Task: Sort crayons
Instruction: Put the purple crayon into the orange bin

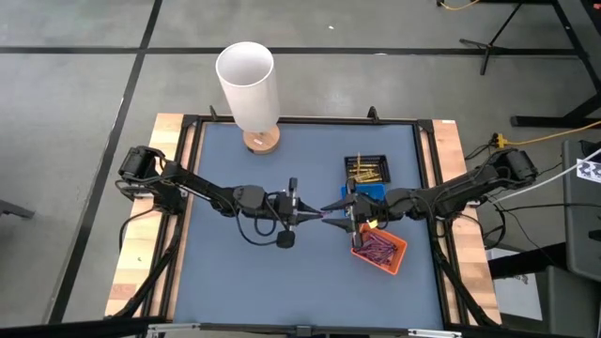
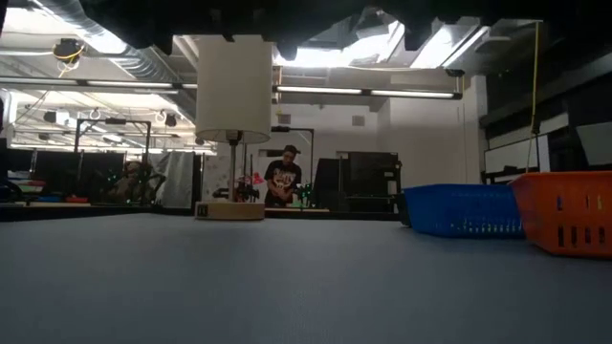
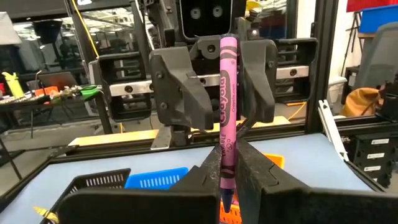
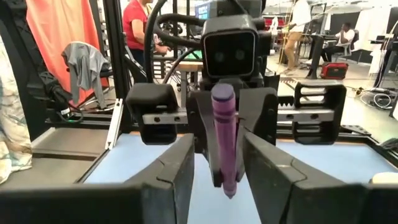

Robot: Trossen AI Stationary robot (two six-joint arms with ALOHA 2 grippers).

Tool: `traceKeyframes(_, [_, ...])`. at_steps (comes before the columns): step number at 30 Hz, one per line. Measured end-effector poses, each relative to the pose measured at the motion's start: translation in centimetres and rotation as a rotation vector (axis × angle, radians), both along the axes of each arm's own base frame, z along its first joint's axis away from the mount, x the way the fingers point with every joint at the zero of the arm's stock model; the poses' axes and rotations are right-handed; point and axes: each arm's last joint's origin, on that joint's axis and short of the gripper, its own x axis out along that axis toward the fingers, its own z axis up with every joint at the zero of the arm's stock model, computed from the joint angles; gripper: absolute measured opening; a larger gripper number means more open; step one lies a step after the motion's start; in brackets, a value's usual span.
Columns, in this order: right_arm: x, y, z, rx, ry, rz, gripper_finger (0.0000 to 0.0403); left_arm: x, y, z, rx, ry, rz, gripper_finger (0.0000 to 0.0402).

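A purple-magenta crayon (image 3: 227,93) stands roughly upright above mid-table, with my left gripper (image 3: 229,183) shut on it. My right gripper (image 4: 224,186) faces it from the table's right, open. Its fingers stand on either side of the crayon (image 4: 222,134) with a gap on each side. In the high view the two grippers meet tip to tip, left (image 1: 315,215) and right (image 1: 344,212). Yellow crayons lie in the black tray (image 1: 368,170). Purple ones lie in the orange tray (image 1: 379,249). My left gripper shows at the top edge of the low view. My left gripper pinches the crayon's lower part (image 3: 226,168) between its two fingers, coming level from the table's left, across the crayon. The crayon is lifted clear of the table. Its flat end (image 3: 228,42) is up and its pointed tip (image 3: 227,205) sticks out below the fingers.
A blue tray (image 1: 373,192) sits between the black and orange ones at the right. A white cylinder on a wooden base (image 1: 250,86) stands at the far edge. Open blue mat lies at the near left (image 1: 235,282). A person stands in the room beyond (image 2: 283,177).
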Motion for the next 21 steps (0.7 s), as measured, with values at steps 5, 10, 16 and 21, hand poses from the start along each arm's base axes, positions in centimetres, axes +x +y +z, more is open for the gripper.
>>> traceKeyframes(5, [0.01,0.00,0.13,0.004,-0.014,0.000,0.0115,0.00,0.00,0.00,0.000,0.000,0.000,0.0009])
traceKeyframes(10, [0.01,0.00,0.14,0.004,-0.015,0.000,0.0063,0.00,-0.01,0.00,0.000,0.000,-0.001,0.0009])
traceKeyframes(16, [0.01,0.00,0.14,0.001,-0.016,0.000,0.0014,0.00,-0.01,-0.01,-0.004,0.001,-0.001,0.0009])
traceKeyframes(21, [-0.02,-0.01,0.19,0.003,-0.017,0.000,0.0022,0.00,-0.01,-0.01,-0.010,0.002,-0.001,0.0019])
